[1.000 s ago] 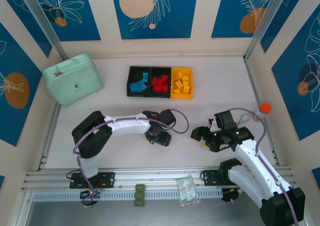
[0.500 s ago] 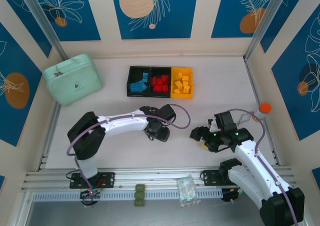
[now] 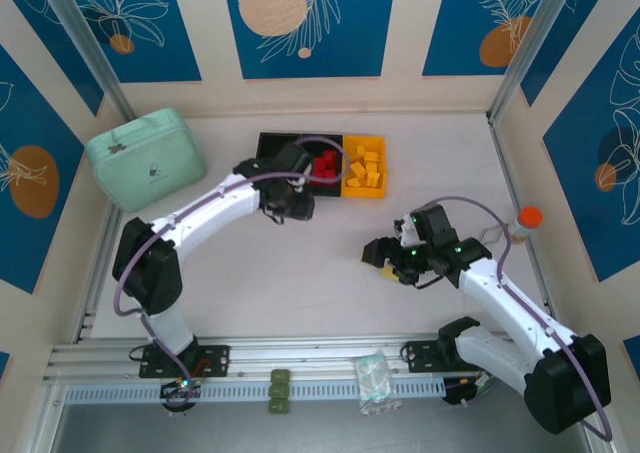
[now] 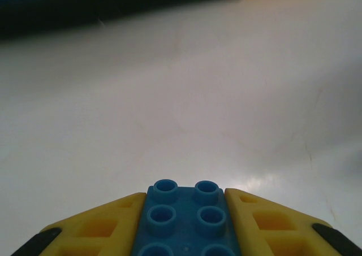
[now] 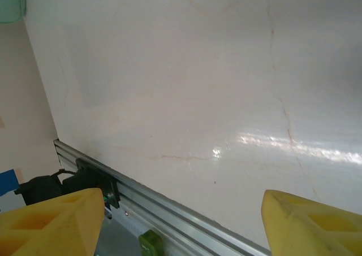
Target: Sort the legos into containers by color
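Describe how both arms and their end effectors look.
Both arms are white tubular links with black joints. A lilac cable loops along the left arm and the right arm. The left end effector and right end effector have yellow, hollow-ribbed fingers.

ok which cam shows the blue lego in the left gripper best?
Left wrist: the blue lego is close up, studs clear, clamped in the left gripper. From the top external, the gripper's body hides it at the containers.
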You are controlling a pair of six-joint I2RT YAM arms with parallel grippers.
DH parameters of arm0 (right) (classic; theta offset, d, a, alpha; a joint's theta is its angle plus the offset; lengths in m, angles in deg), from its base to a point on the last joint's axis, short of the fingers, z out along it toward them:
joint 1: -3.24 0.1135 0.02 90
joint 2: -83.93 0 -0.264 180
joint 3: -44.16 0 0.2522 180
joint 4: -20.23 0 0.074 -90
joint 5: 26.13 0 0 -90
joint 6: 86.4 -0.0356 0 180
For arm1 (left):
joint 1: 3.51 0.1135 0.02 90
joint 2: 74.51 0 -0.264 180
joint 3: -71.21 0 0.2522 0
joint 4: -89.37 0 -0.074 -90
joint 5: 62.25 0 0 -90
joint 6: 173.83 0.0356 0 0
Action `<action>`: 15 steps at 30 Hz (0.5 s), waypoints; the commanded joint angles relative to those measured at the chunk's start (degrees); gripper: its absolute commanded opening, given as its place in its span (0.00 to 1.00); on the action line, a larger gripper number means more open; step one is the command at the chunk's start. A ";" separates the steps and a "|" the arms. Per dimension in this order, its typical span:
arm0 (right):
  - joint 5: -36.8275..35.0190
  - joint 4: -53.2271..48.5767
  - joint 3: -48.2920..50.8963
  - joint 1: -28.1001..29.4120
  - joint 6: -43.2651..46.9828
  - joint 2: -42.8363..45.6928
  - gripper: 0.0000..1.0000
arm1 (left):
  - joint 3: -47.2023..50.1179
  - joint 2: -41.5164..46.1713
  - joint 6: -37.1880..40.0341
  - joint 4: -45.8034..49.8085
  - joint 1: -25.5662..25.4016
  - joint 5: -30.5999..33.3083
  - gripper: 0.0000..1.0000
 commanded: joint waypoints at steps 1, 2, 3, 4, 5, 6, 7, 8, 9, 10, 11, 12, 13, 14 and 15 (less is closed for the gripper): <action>0.52 2.79 -3.60 0.46 1.64 -3.12 0.74 | -6.53 -3.48 4.08 3.85 4.32 1.64 0.25; 0.44 3.05 -4.33 0.57 1.91 -4.13 0.74 | -8.35 -4.65 4.48 4.25 5.38 2.17 0.25; 0.34 3.42 -5.13 0.68 2.17 -5.39 0.74 | -10.31 -6.01 5.09 4.37 6.56 2.32 0.25; 0.27 3.74 -5.86 0.86 2.36 -6.39 0.74 | -12.34 -7.67 5.71 4.52 7.64 2.51 0.25; 0.28 4.00 -6.46 0.94 2.46 -7.59 0.74 | -14.44 -9.28 5.99 4.85 8.55 2.74 0.25; 0.53 4.29 -7.10 1.11 2.63 -8.57 0.73 | -17.14 -11.39 6.49 5.46 9.45 2.90 0.25; 0.52 4.42 -7.72 1.29 2.82 -9.69 0.73 | -20.19 -13.72 6.83 6.40 10.25 3.43 0.25; 0.52 4.59 -8.11 1.46 2.90 -10.51 0.73 | -22.82 -15.77 7.12 7.17 10.87 3.99 0.25; 0.55 4.66 -8.59 1.72 3.00 -11.18 0.73 | -25.76 -18.07 7.57 7.80 11.44 4.44 0.25; 0.32 4.69 -8.90 1.95 3.12 -11.77 0.73 | -28.60 -20.24 7.79 8.32 11.93 5.03 0.25; 0.18 4.81 -9.08 2.16 3.09 -12.12 0.73 | -30.70 -22.03 8.05 8.49 12.29 5.15 0.25; -0.12 4.82 -9.19 2.34 3.09 -12.40 0.73 | -33.69 -24.10 8.24 8.95 12.74 5.33 0.25; -0.38 4.92 -9.20 2.48 3.01 -12.57 0.73 | -36.57 -26.21 8.25 9.53 13.10 5.99 0.25; -0.50 4.95 -9.11 2.49 2.93 -12.59 0.73 | -39.21 -27.99 8.33 10.07 13.37 6.26 0.25; -0.66 4.93 -8.91 2.57 2.86 -12.59 0.72 | -42.14 -30.14 8.45 10.83 13.67 6.58 0.26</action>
